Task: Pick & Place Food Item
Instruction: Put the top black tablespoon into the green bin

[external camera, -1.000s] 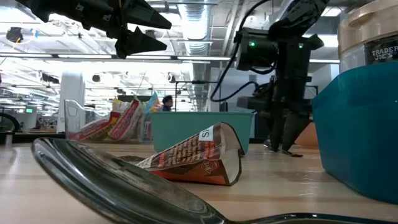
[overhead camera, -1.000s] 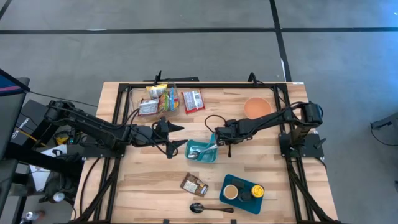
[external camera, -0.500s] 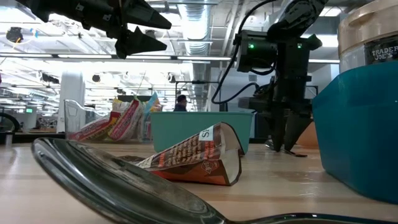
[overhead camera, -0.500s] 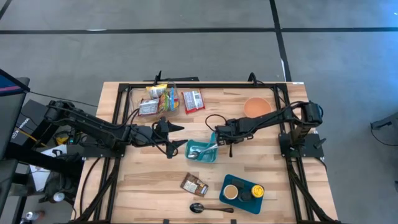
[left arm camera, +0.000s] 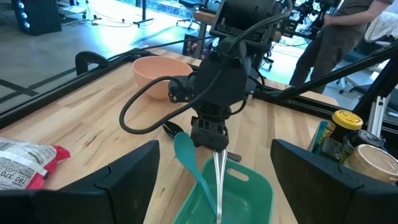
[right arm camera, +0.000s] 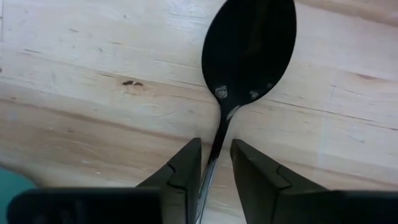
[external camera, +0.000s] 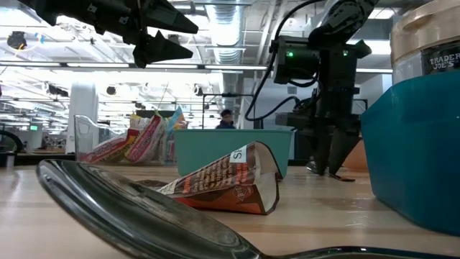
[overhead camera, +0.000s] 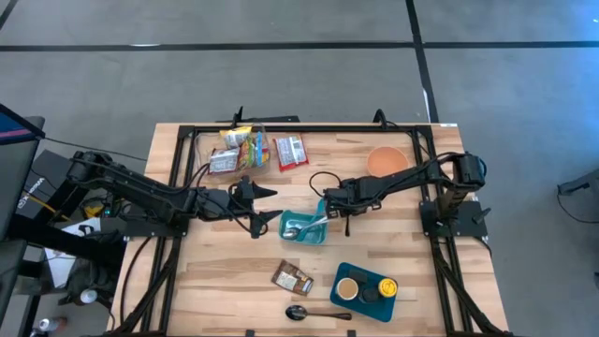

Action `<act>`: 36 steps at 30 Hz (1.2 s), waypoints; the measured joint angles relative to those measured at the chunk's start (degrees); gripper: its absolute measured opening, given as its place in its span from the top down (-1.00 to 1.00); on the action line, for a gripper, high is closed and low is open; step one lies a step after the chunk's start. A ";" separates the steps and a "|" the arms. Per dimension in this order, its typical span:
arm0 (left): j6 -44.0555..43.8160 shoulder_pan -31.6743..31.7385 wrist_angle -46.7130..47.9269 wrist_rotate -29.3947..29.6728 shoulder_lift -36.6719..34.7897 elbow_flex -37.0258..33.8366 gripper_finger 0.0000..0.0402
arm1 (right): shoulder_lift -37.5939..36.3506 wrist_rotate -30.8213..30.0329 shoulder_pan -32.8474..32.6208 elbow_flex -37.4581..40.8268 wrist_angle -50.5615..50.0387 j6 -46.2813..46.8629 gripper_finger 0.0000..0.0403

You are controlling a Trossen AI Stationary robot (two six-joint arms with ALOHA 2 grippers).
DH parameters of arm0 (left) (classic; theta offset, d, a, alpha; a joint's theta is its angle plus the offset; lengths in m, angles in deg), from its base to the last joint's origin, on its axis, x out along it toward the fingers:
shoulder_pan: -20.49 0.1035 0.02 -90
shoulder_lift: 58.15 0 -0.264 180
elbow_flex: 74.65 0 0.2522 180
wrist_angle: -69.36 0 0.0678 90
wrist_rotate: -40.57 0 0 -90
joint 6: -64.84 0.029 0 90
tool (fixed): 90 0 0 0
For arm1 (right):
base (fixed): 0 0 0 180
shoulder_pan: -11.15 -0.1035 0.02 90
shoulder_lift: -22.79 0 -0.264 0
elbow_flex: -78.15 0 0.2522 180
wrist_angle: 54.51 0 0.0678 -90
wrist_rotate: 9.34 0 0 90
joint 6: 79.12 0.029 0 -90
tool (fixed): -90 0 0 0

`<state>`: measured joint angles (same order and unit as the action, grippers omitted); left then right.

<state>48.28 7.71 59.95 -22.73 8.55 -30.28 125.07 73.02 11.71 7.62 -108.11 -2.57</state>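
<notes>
My right gripper (right arm camera: 214, 171) is closing around a black spoon's handle, bowl on the table (overhead camera: 215, 271) just right of the teal bin (overhead camera: 305, 227). Left gripper (overhead camera: 265, 209) hangs open, left of it. Nearby jar (external camera: 430, 36) reads "TRADER JOE'S".

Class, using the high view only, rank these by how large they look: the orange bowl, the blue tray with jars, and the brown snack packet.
1. blue tray
2. orange bowl, somewhat smaller
3. brown snack packet, smallest
</notes>
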 joint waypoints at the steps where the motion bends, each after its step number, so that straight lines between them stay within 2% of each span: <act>1: 0.00 0.01 -0.01 -0.01 0.00 0.00 -0.50 | 0.00 0.02 -0.01 0.00 -0.07 0.00 0.60; 19: 0.00 -0.01 0.01 -0.01 0.00 0.00 -0.50 | -0.02 0.06 -0.01 0.04 -0.57 -0.89 0.96; 30: 0.00 0.01 -0.01 -0.01 0.00 0.00 -0.50 | -0.02 0.67 0.43 0.04 -0.41 -11.78 0.94; 36: 0.00 -0.02 -0.01 0.00 0.00 0.00 -0.50 | 0.00 0.65 0.42 0.04 -0.33 -12.53 0.94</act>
<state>48.28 7.69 59.94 -22.73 8.55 -30.28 125.07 73.67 12.13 7.66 -108.44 -15.10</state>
